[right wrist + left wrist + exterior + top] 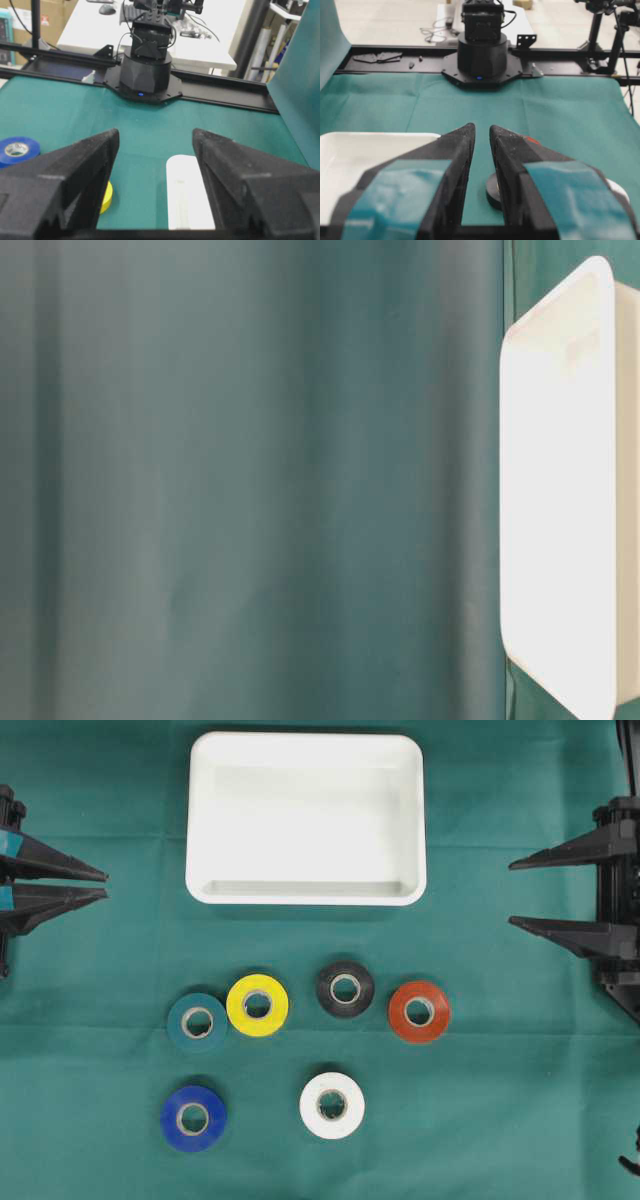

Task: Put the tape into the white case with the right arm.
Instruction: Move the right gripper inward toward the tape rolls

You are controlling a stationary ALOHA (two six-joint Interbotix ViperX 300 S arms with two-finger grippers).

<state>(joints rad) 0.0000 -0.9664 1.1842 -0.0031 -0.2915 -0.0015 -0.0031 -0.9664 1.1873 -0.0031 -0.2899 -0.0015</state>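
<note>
Several tape rolls lie flat on the green cloth: teal (197, 1022), yellow (257, 1005), black (345, 988), red (419, 1011), blue (193, 1118) and white (331, 1105). Behind them sits the white case (305, 892), with nothing in it. My right gripper (512, 893) hovers at the right edge, open and holding nothing, well away from every roll. Its wrist view shows the yellow roll (106, 197), the blue roll (17, 149) and the case rim (187, 200). My left gripper (105, 884) rests at the left edge, its fingers almost together and holding nothing.
The left wrist view catches the black roll (492, 192) beyond the left gripper (481, 129), with the case (350, 160) to its left. The table-level view shows only green cloth and the case's side (560, 490). Both arm bases stand at the table ends.
</note>
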